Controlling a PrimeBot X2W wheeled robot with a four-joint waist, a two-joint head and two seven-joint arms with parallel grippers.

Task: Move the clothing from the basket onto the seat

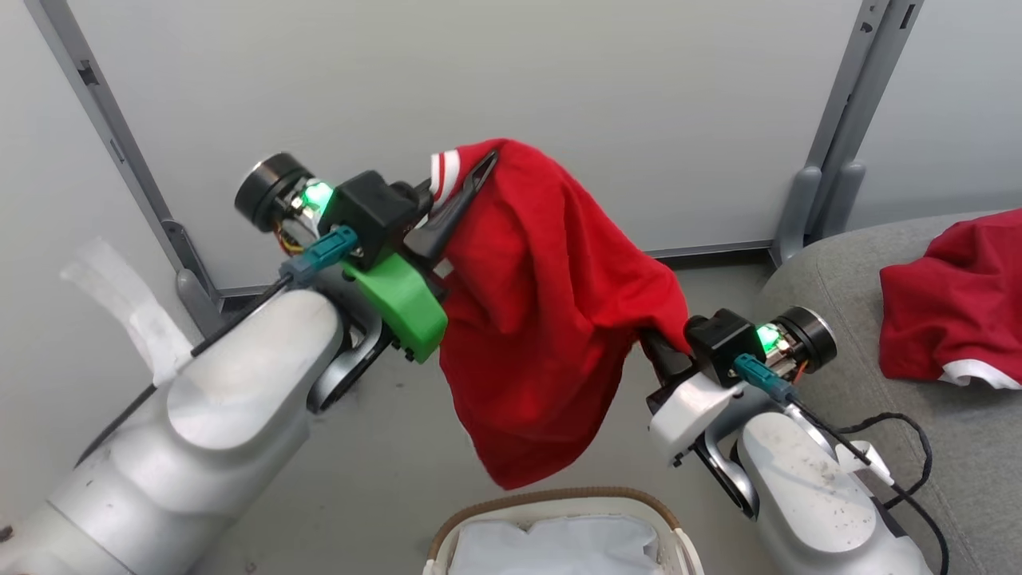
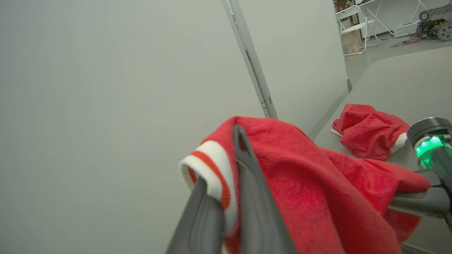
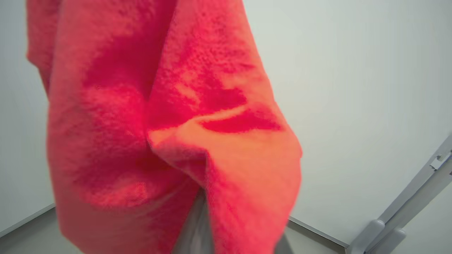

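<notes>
Your left pincer [image 1: 479,172] is pressed together on the red shirt [image 1: 551,319], pinching it just behind the white striped cuff [image 2: 212,165], which sticks out on the outer side of its fingers. That arm comes up from the lower left. Its pale forearm is angled inward, and its wrist is turned so the fingers point up and toward your other arm.

Your right pincer [image 1: 656,345] sits lower and is closed on a fold at the shirt's opposite edge, with its fingers buried in the cloth. Its forearm rises from the lower right and the fingers aim up and inward toward the left pincer.

The shirt hangs stretched between the two pincers, sloping down from the left one to the right one. Its loose tail droops below both.

The basket [image 1: 559,497] lies beneath the pincers, directly under that tail and apart from it. The seat [image 1: 838,279] is just outside your right wrist, and a second red shirt [image 1: 950,303] lies crumpled on it.
</notes>
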